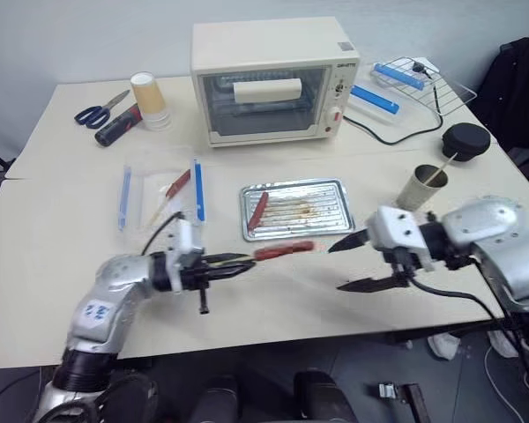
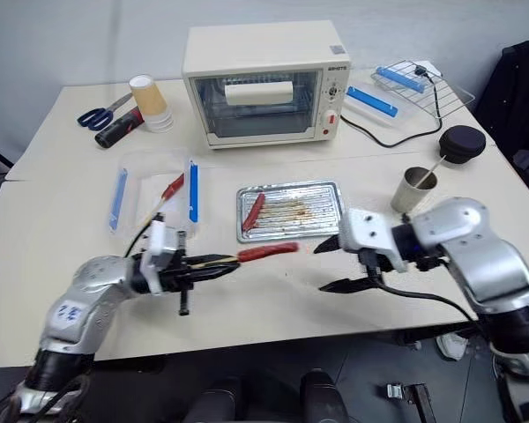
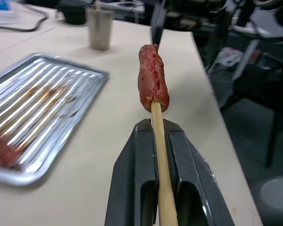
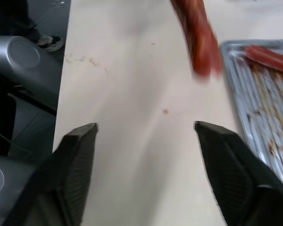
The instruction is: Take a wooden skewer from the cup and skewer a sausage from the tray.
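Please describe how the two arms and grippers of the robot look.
Both arms have silver-grey metallic shells. The left gripper and right gripper each carry two pointed black fingers on a white block. A black cable loops at each wrist. The left arm bears small blue markings.

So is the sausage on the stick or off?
On. The wooden skewer runs into the sausage, held above the table by the left tool.

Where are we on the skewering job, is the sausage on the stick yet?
Yes. The slim red-brown sausage is impaled on the thin pale wooden skewer, held above the table by the shut left tool. The right tool is open and empty. A second sausage lies in the shiny metal tray. Nothing obvious remains.
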